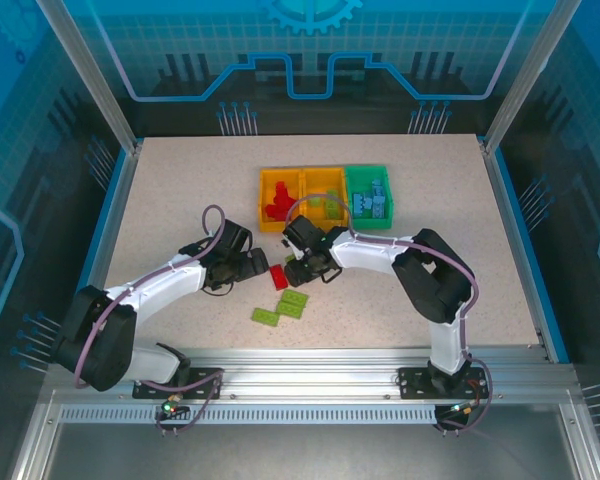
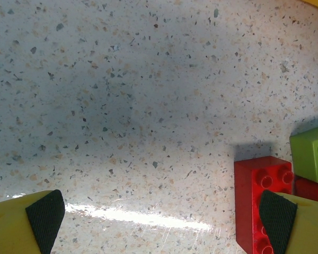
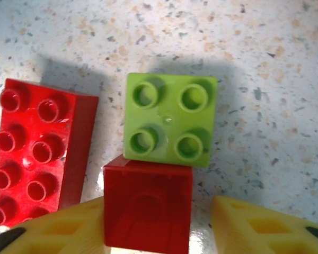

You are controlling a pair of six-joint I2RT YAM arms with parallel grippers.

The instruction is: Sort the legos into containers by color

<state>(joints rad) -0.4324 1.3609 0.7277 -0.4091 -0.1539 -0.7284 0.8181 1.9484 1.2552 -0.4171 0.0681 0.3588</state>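
Directly between the right fingers (image 3: 257, 228), a small red brick (image 3: 147, 203).

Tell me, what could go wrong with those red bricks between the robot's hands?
1. The right gripper straddles the small red brick, which looks pressed against the green brick. Lifting may drag the green one along.
2. The left gripper has one finger over the long red brick, so closing might shove it instead of gripping it.
3. Both grippers are close together, so they could bump.
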